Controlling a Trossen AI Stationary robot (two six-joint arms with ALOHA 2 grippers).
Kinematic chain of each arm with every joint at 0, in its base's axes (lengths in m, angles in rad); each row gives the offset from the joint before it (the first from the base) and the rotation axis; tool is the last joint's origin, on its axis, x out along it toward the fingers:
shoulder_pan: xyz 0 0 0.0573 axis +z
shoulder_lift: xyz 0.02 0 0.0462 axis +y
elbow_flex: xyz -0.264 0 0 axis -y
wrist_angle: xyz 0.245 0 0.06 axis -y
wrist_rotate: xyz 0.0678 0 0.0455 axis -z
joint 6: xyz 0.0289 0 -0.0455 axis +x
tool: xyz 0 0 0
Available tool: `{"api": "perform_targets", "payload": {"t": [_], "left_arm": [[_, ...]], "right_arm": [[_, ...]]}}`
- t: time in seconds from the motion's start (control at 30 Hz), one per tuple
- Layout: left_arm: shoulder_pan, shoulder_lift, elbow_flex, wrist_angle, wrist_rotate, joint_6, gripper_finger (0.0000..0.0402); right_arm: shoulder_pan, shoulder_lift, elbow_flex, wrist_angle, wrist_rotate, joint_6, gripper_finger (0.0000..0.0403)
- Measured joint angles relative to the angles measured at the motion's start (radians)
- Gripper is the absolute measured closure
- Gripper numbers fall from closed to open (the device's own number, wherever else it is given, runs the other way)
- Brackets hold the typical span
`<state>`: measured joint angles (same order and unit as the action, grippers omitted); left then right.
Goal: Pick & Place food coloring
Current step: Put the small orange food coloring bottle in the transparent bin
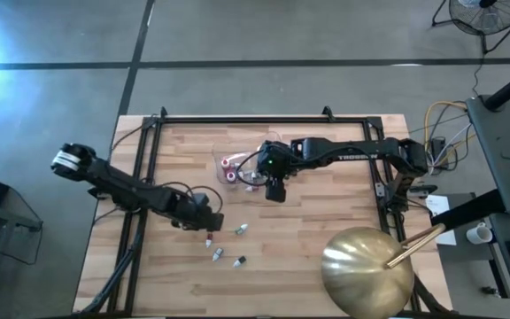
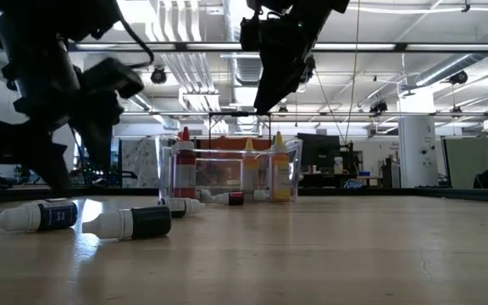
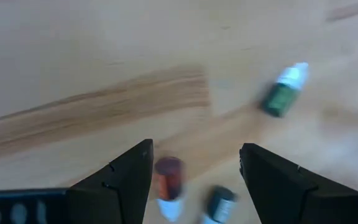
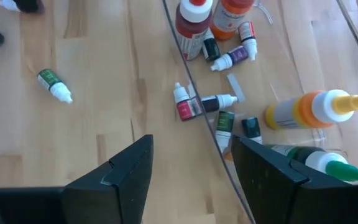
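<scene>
Seen from the high view, the left gripper sits low over the desk beside a loose cluster of food coloring bottles, while the right gripper hangs just beside the clear tub, in which red-capped bottles lie. We judge this split sensible: one arm works the scattered bottles, the other waits by the collecting tub. The gold dome stands well apart at the desk's near right corner.

In the low view, we see two bottles lying on their sides nearest the camera, with further small ones near the tub, which holds taller upright bottles. Both arms show as dark shapes above the desk.

In the left wrist view, the jaws are about half open, holding nothing. A red-labelled bottle lies between them, a dark one just beside it, and a green one farther off. We judge the half-open stance suited to straddling the red one before closing.

In the right wrist view, the jaws stand apart and empty above the tub's rim. Small bottles lie on both sides of that rim, and one green bottle lies alone on the wood.
</scene>
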<state>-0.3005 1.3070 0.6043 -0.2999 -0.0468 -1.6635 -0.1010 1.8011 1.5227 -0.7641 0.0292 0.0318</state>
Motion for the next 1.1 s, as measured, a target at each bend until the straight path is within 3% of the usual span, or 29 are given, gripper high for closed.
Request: {"api": "perform_targets", "payload": {"t": [0.43,0.7,0.9,1.1], "left_arm": [[-0.103,0.286,0.280,-0.283,0.067,-0.012,0.0188],[-0.131,0.348,0.314,-0.356,0.095,-0.007,0.0192],[-0.128,0.348,0.311,-0.364,0.018,0.045,0.0248],[-0.115,0.348,0.308,-0.352,-0.088,0.228,0.0329]], "right_arm": [[-0.002,0.000,-0.001,-0.011,0.000,-0.016,0.0193],[-0.002,0.000,-0.009,-0.010,0.000,-0.009,0.0193],[-0.002,0.000,-0.045,-0.008,0.000,-0.008,0.0193],[-0.002,0.000,-0.089,-0.013,0.000,0.026,0.0193]]}}
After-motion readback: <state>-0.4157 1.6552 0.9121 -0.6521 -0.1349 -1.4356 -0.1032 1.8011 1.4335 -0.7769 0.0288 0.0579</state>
